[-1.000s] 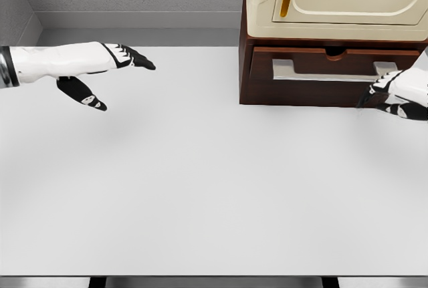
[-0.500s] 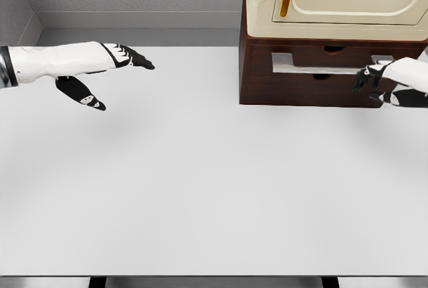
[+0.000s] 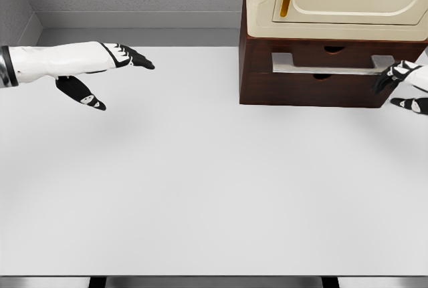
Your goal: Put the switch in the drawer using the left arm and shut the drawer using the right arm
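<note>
From my remote seat: the left hand (image 3: 100,74) sits in the upper left of the frame, its arm coming in from the left edge. Its fingers (image 3: 137,59) are stretched out flat and pointing right, the thumb hangs down apart from them, and it holds nothing. It hovers over the white table (image 3: 200,188), well apart from the cabinet.

The right hand (image 3: 404,84) is at the right edge, upper right of the frame, partly cut off. Its dark fingertips (image 3: 386,77) are at the right end of the drawer front, touching or just beside it; I can't say which. The fingers look loosely spread and not wrapped on anything.

The dark brown wooden cabinet (image 3: 301,91) stands in the upper right on the table's far side. Its drawer (image 3: 328,61) is nearly flush with the cabinet face, with a pale silver handle bar across the lower part of its front. I see a dark notch handle above that bar and another below it.

A cream-coloured appliance (image 3: 334,1) with an orange vertical stripe sits on top of the cabinet.

The switch isn't visible anywhere on the table; I can't tell where it is.

No brands, labels or readable writing on anything in view.
</note>
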Controlling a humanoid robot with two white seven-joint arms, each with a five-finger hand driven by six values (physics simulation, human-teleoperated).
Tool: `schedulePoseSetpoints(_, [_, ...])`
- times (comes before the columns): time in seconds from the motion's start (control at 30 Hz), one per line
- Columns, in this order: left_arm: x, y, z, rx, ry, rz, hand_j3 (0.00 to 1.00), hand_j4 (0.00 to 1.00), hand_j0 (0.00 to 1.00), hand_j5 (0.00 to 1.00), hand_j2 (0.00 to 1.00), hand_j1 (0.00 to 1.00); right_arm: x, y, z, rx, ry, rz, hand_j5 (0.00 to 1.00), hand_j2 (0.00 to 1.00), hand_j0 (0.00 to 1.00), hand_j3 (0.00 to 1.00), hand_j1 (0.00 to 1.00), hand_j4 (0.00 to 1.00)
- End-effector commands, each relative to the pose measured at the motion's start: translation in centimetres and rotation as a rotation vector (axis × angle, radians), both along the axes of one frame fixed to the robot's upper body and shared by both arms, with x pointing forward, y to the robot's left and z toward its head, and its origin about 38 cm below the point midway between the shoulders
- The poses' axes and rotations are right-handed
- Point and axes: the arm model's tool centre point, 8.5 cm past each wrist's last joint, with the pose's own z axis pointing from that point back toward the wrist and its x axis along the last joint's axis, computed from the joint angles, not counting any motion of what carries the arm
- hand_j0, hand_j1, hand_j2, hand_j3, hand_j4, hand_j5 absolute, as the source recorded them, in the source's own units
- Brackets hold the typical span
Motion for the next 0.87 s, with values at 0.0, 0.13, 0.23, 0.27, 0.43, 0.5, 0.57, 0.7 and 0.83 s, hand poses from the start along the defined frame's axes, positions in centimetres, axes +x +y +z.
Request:
schedulePoseSetpoints(0.0, [0.0,0.1,0.1,-0.007,0.002,0.003,1.0,1.0,1.0,1.0,1.0,1.0,-0.2,-3.1,3.3,-0.019,-0.098,-0.108,0.61,0.61,0.61,0.61,0.61,0.61])
schedulePoseSetpoints(0.13, [0.0,-0.1,0.1,-0.007,0.002,-0.001,1.0,1.0,1.0,1.0,1.0,1.0,-2.1,-3.4,1.2,-0.063,-0.025,-0.101,0.62,0.62,0.62,0.62,0.62,0.62])
schedulePoseSetpoints(0.23, [0.0,0.0,-0.4,-0.002,0.013,0.002,1.0,1.0,1.0,1.0,1.0,1.0,-4.2,0.3,-0.4,-0.113,0.018,0.026,0.62,0.62,0.62,0.62,0.62,0.62])
schedulePoseSetpoints(0.27, [0.0,0.4,-1.1,0.0,0.03,0.016,1.0,1.0,1.0,1.0,1.0,1.0,-4.8,1.9,-0.4,-0.121,0.013,0.075,0.62,0.62,0.62,0.62,0.62,0.62])
schedulePoseSetpoints(0.43, [-0.1,0.4,-1.7,0.002,0.046,0.017,1.0,1.0,1.0,1.0,1.0,1.0,-6.1,7.1,-2.0,-0.161,0.066,0.257,0.69,0.69,0.69,0.69,0.69,0.69])
schedulePoseSetpoints(0.5, [-0.1,0.4,-1.8,0.002,0.048,0.017,1.0,1.0,1.0,1.0,1.0,1.0,-6.2,7.5,-2.4,-0.169,0.082,0.276,1.0,1.0,1.0,1.0,1.0,1.0])
schedulePoseSetpoints(0.57, [-0.1,0.4,-1.8,0.002,0.048,0.017,1.0,1.0,1.0,1.0,1.0,1.0,-6.1,7.6,-2.3,-0.17,0.079,0.279,1.0,1.0,1.0,1.0,1.0,1.0])
schedulePoseSetpoints(0.7, [-0.1,0.4,-1.7,0.001,0.046,0.018,1.0,1.0,1.0,1.0,1.0,1.0,-6.1,7.7,-2.3,-0.17,0.08,0.279,1.0,1.0,1.0,1.0,1.0,1.0])
schedulePoseSetpoints(0.83, [-0.1,0.4,-1.8,0.001,0.048,0.018,1.0,1.0,1.0,1.0,1.0,1.0,-6.1,7.7,-2.3,-0.167,0.08,0.281,1.0,1.0,1.0,1.0,1.0,1.0])
